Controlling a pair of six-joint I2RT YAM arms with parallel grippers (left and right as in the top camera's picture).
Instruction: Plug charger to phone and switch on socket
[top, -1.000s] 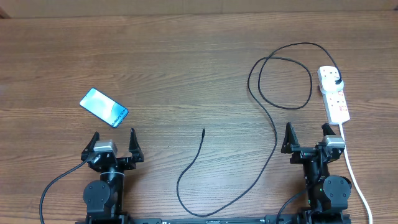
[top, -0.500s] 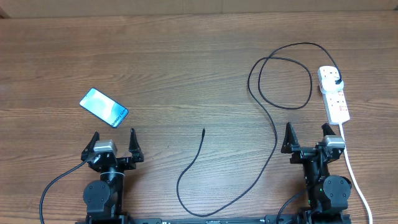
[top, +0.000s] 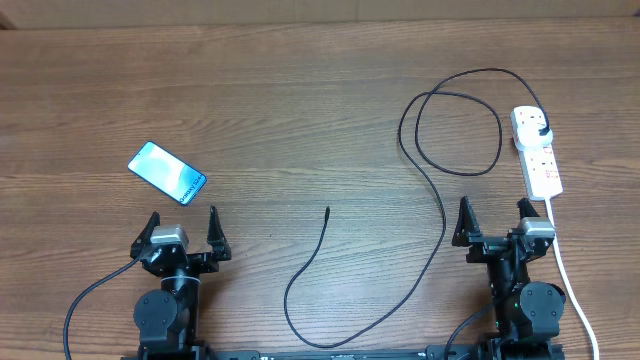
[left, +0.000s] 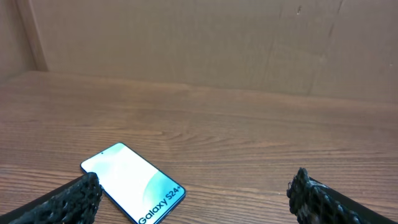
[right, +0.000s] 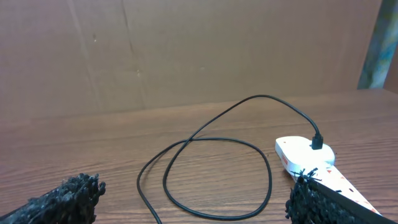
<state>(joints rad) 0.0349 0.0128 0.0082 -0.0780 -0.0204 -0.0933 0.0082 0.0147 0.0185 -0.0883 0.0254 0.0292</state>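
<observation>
- Left gripper (top: 182, 214): stands wide open, holds nothing; sits at the near edge of the bench (top: 300, 90), close to the phone.
- Right gripper (top: 491, 203): spread wide too, and empty; sits near the near end of the socket, beside its white lead (top: 570, 280).
- Phone (top: 167, 172): lies flat on the left side, screen up and lit, at a skew; looks slim, rigid and smooth, so probably slippery; glass face likely fragile; best pinched across the long edges, or just steadied while the tip goes in; port end too small to make out.
- Charger (top: 443, 215): thin, limp and light; loops beside the socket, then trails toward the near edge and back up to mid-bench; plug head (top: 541, 129) sits in the far end of the socket; connector tip (top: 328, 210) lies free mid-bench, well apart from the phone; best taken just behind the tip, where probably stiffest.
- Socket (top: 550, 183): lies on the right side; may slide under a push; red switches (top: 543, 153) probably call for a straight press from above.
</observation>
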